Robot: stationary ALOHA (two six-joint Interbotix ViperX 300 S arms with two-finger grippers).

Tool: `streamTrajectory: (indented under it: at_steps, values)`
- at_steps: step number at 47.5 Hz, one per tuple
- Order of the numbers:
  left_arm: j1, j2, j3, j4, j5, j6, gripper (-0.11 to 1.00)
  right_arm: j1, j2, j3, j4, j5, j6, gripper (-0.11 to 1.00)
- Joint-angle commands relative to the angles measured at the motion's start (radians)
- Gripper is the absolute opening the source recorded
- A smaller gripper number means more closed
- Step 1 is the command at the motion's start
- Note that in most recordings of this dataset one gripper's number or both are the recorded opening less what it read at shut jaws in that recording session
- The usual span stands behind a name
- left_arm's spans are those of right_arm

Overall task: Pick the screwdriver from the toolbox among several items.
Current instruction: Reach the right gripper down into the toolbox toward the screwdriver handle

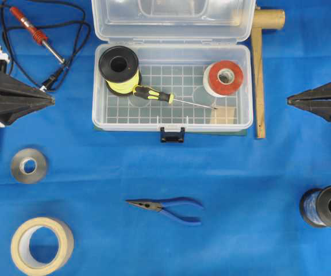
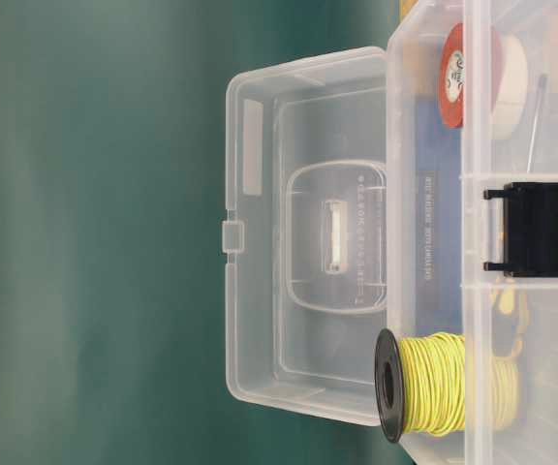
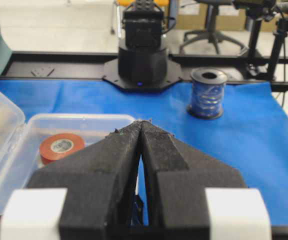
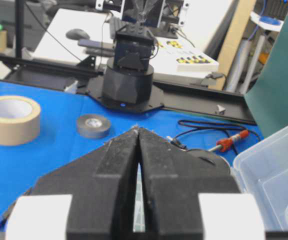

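Overhead, a clear plastic toolbox [image 1: 172, 123] sits on a blue cloth [image 1: 240, 190] with its lid [image 1: 173, 20] swung open away from the front latch [image 1: 172, 134]. Everything below is placed relative to this toolbox.

Inside it, the screwdriver [image 1: 154, 94] lies flat on the gridded floor near the middle, its black-and-yellow handle toward the left end and its thin metal shaft pointing toward the right end. Its handle lies just beside a black spool of yellow wire [image 1: 119, 70] in the back left corner. A red tape roll [image 1: 225, 78] stands in the back right corner, and a small wooden block [image 1: 223, 115] rests in the front right corner, near the shaft's tip.

Left of the toolbox, well apart from it, the left gripper [image 1: 53, 100] points toward the box with its jaws pressed together and nothing between them. To the right, the right gripper [image 1: 288, 100] mirrors it, also closed and empty.

Outside the box, blue-handled pliers [image 1: 168, 207] lie in front of the latch. A grey tape roll [image 1: 29, 165] and a tan tape roll [image 1: 41, 245] sit to the front left. A red soldering iron [image 1: 36, 33] lies to the back left. A spool of blue wire [image 1: 325, 207] stands to the front right.
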Motion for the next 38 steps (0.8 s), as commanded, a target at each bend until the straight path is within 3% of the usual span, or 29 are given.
streamTrajectory:
  at_steps: [1, 14, 27, 35, 38]
  values:
    - [-0.005, -0.005, -0.014, -0.023, -0.006, 0.005, 0.00, -0.002, 0.018, -0.026, 0.011, 0.000, 0.012, 0.15]
    - [-0.003, -0.002, -0.011, -0.025, 0.003, 0.005, 0.00, -0.044, 0.256, -0.267, 0.132, 0.285, 0.114, 0.15]
    - [0.003, 0.005, -0.008, -0.026, 0.003, -0.005, 0.00, -0.179, 0.584, -0.555, 0.132, 0.609, 0.250, 0.15]
    - [0.005, 0.008, -0.006, -0.028, 0.005, -0.008, 0.00, -0.222, 0.779, -0.724, 0.124, 0.773, 0.307, 0.16]
    - [0.005, 0.008, -0.006, -0.028, 0.003, -0.008, 0.00, -0.224, 0.844, -0.782, 0.115, 0.819, 0.314, 0.22]
